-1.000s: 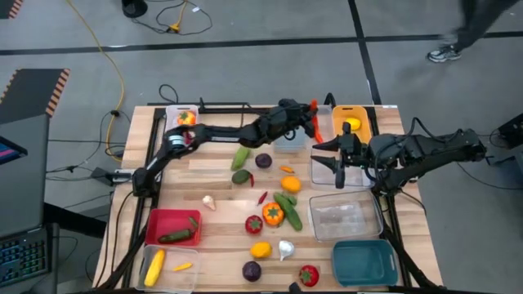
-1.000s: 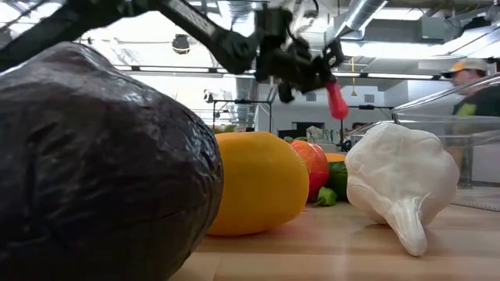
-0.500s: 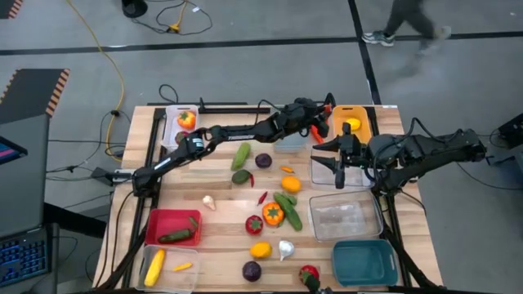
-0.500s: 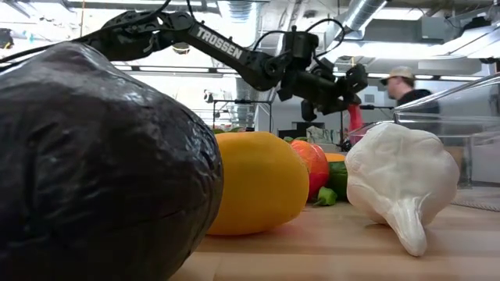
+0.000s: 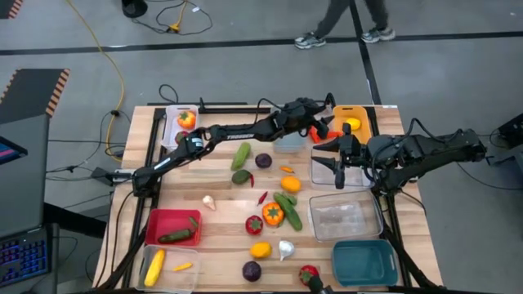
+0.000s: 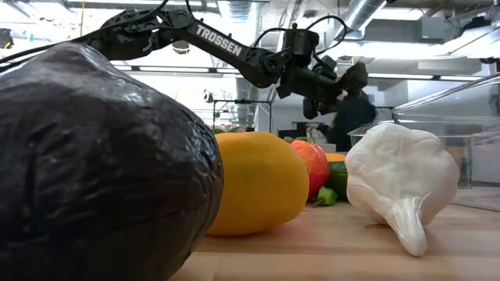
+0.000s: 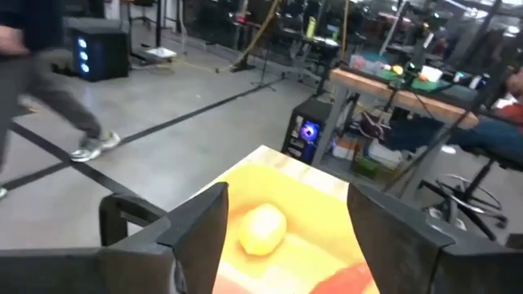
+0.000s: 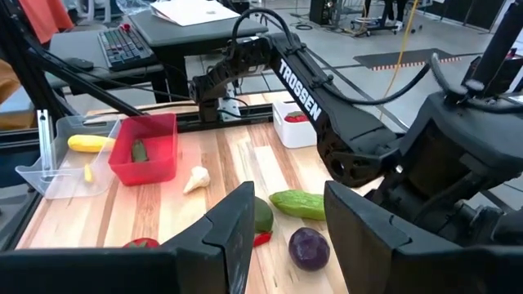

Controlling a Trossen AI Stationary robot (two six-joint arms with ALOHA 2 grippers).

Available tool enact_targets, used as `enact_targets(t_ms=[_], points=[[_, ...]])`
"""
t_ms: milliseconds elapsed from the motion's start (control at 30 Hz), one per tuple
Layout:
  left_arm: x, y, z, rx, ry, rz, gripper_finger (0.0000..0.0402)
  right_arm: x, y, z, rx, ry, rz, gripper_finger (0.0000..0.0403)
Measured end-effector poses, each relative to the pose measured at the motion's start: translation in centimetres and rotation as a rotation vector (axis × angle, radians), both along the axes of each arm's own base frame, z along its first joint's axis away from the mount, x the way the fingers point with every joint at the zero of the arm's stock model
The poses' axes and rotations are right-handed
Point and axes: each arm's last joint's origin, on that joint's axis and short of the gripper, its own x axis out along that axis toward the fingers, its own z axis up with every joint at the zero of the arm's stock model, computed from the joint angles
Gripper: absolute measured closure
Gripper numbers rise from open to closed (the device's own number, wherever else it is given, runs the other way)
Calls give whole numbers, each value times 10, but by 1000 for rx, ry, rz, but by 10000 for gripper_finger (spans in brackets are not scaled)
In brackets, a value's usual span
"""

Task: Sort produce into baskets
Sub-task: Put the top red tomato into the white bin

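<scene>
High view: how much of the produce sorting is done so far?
Started, mostly undone. Done: a cucumber in the red basket, corn in the clear basket, a lemon in the orange basket. In hand: the left gripper hangs part open just left of the orange basket, a red piece under it; the right gripper waits nearby. Left: many loose pieces mid-table; the teal basket holds nothing.

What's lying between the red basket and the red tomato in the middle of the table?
In the high view, only a white garlic clove lies between the red basket and the tomato.
</scene>
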Motion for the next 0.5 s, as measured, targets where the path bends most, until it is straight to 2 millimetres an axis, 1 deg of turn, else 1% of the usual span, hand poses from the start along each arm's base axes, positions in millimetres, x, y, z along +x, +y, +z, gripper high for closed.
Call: enact_targets(t_ms=[67,167,300,400,500], points=[[-1,-1,3,-2,3,-8,153,0,0,0,0,0,0,227],[-5,-1,14,-5,18,-9,143,0,0,0,0,0,0,227],[-11,-3,30,12,74,-29,140,0,0,0,0,4,2,227],[-19,-6,46,56,128,-51,139,0,1,0,0,4,7,227],[-31,-10,68,98,209,-65,139,-1,3,0,0,4,15,227]])
